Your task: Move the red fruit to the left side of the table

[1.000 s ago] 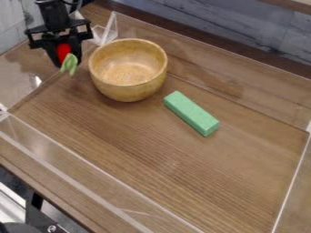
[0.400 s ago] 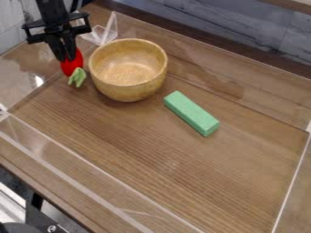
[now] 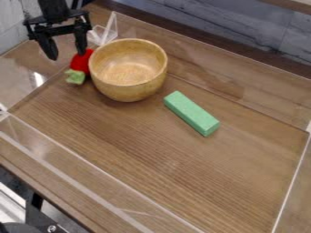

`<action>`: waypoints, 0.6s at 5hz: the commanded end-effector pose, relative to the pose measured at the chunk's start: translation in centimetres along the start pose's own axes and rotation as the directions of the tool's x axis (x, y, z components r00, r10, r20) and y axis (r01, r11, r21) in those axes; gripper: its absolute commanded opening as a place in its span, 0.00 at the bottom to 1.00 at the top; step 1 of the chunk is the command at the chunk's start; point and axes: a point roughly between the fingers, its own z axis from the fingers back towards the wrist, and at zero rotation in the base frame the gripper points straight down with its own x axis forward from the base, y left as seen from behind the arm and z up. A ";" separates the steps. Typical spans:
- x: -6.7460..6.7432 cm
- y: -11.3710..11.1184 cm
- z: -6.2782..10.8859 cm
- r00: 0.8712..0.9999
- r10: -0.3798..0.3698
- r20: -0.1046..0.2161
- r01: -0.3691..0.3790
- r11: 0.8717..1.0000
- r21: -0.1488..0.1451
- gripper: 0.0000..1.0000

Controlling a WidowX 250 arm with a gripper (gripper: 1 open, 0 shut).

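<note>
red and soft, the one red fruit [image 3: 80,64] with its green leaf lies on the table [image 3: 145,155] at the far left, touching the one wooden bowl [image 3: 127,68], under the gripper [image 3: 64,41] with jaws wide and empty; it looks light and squashy, best pinched round its middle, and one green block [image 3: 192,113] lies nearby.

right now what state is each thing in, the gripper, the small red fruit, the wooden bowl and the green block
black gripper: open, pointing down, fingers spread above the fruit, holding nothing
small round red toy fruit with a green leafy stem: lying on the table beside the bowl, by the clear wall, not gripped
round wooden bowl: upright, empty
green rectangular block: lying flat, apart from the bowl
brown wood-grain table: bare across its near half
</note>
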 end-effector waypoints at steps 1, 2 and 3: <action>-0.2 -1.1 1.0 0.999 0.002 0.050 -0.002 1.000 0.001 1.00; 0.1 -1.6 2.7 0.996 -0.063 0.061 0.062 0.998 0.003 1.00; 0.3 -2.1 4.3 0.990 -0.125 0.067 0.125 0.992 0.006 1.00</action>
